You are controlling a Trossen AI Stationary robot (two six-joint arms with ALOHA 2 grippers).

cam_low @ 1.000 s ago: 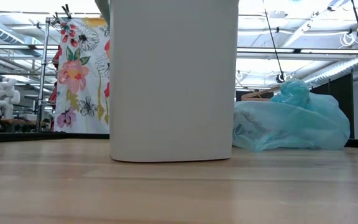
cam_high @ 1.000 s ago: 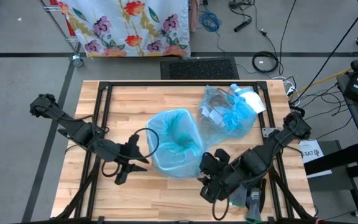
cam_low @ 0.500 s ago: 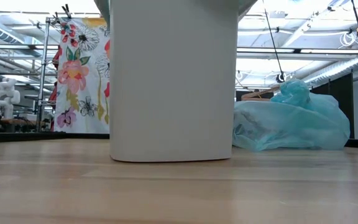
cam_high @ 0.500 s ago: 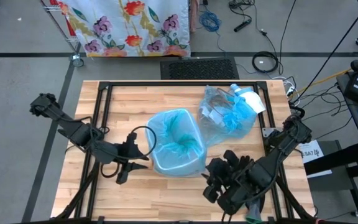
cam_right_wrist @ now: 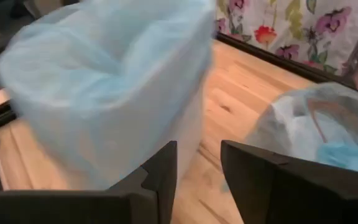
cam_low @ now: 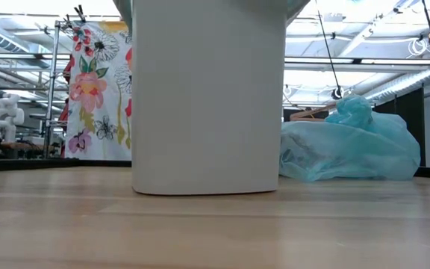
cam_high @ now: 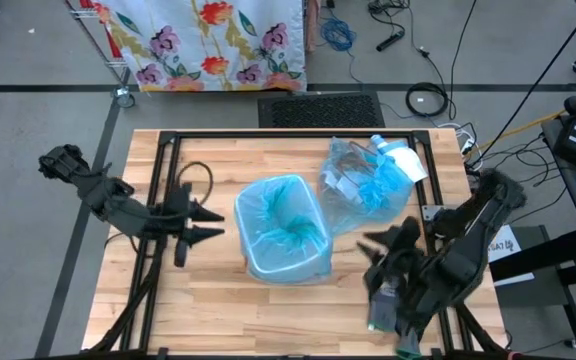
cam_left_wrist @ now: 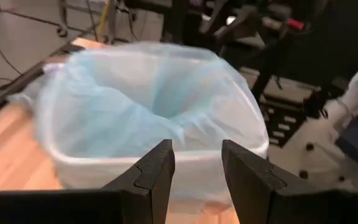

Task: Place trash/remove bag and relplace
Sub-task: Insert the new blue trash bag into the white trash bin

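A white bin stands mid-table on its flat base, lined with a fresh light-blue bag whose rim is folded over the bin's edge. Behind it to the right a full blue bag lies on the table, and trash scraps show through its film. My left gripper hovers left of the bin, open, fingers pointing at it with nothing between them. My right gripper hovers right of the bin, open and holding nothing. In the right wrist view the lined bin and the full bag show blurred.
A black metal frame runs around the wooden table top. A flowered cloth hangs on a rack beyond the far edge. Cables lie on the floor at the far side, and equipment stands to the right. Bare wood lies near the front edge.
My left gripper has drawn back from the bin toward the far edge and a little toward the table's left edge, rising. My right gripper has swung away from the bin's near right corner toward the right edge, turning as it went. The bin and both bags have stayed put.
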